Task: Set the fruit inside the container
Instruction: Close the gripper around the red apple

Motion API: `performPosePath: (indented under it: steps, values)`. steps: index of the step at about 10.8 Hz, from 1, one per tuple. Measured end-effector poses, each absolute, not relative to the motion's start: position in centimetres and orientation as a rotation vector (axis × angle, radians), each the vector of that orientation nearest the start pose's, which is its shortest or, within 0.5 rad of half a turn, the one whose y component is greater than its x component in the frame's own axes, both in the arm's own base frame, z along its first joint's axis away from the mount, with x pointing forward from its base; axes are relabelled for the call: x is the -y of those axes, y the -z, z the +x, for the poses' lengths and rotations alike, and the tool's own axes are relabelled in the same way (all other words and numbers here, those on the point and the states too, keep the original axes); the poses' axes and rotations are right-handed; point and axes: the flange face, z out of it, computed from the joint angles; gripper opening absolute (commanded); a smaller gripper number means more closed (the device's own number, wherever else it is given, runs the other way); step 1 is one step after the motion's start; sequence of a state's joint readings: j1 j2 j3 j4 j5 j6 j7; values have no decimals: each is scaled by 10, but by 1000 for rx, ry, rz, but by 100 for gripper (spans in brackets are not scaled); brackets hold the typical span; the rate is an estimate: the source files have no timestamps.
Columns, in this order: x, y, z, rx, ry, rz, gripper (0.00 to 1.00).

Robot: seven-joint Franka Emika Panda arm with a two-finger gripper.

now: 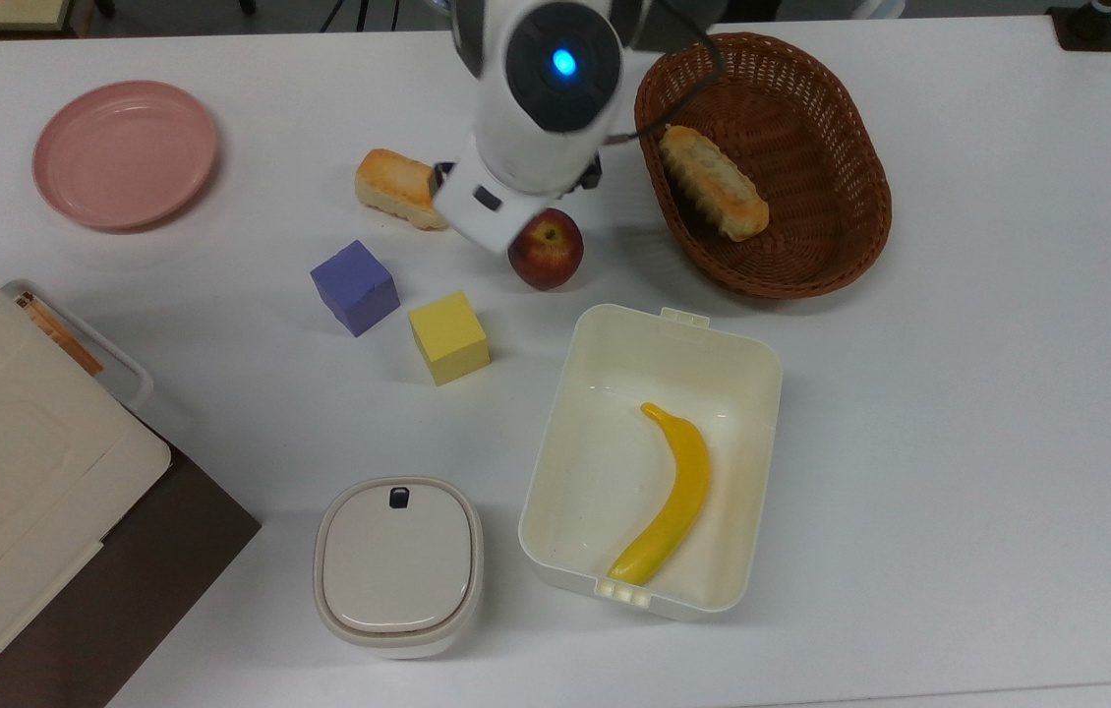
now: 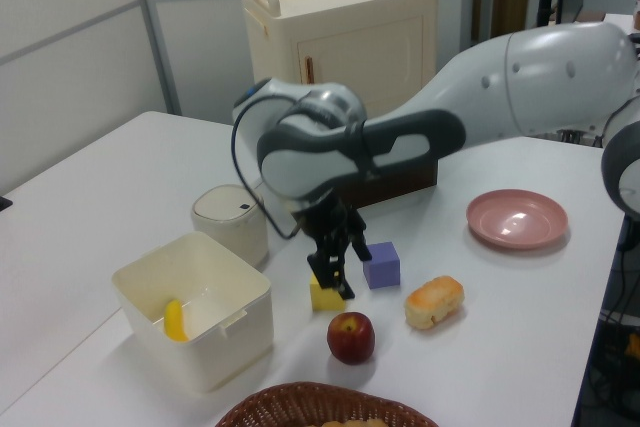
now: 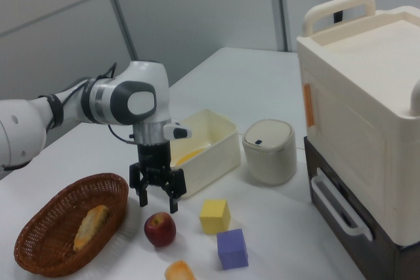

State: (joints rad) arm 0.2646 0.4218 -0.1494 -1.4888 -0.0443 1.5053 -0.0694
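A: What colour is the apple?
B: Dark red with yellowish streaks. The banana is plain yellow, lying in a cream-white tub.
A: And the cubes?
B: One purple cube, one yellow cube. The plate is pink, the wicker basket brown, both bread rolls golden-orange.
A: The gripper?
B: Black, on a white and grey arm.

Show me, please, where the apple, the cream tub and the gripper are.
apple (image 3: 159,229), right view, on its red front side.
cream tub (image 1: 758,462), top view, on its wall at the top view's right.
gripper (image 3: 157,201), right view, midway between its open fingertips.
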Motion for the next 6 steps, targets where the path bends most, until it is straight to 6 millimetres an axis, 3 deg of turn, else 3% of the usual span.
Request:
performPosePath:
  steps: [2, 6]
  values:
    - [-100, -377, 626, 288, -722, -3189, 100]
    - [-114, -340, 625, 304, -816, -3186, 100]
